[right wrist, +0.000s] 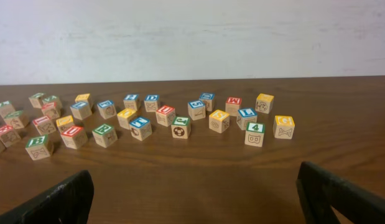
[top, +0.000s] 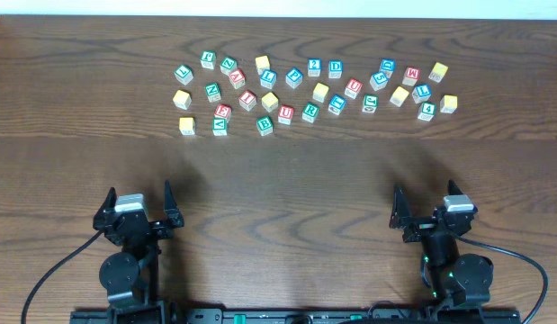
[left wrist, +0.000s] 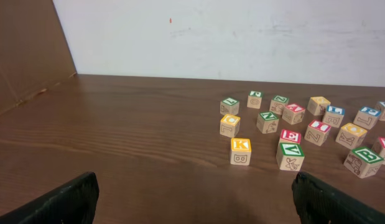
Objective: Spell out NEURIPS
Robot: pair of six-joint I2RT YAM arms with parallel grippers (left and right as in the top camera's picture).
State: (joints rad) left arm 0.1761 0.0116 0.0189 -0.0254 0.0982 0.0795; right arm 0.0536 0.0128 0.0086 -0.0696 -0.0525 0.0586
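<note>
Lettered wooden cubes lie scattered in a band across the far half of the table. In the overhead view I pick out the green N, red E, red I, red U, green R and blue P. The left wrist view shows the green N and red E ahead and to the right. My left gripper and right gripper both stand open and empty near the front edge, well short of the cubes.
Other cubes mix in among them: a yellow K, blue 2, blue D and green 4. A white wall rises behind the table. A brown panel stands at the far left.
</note>
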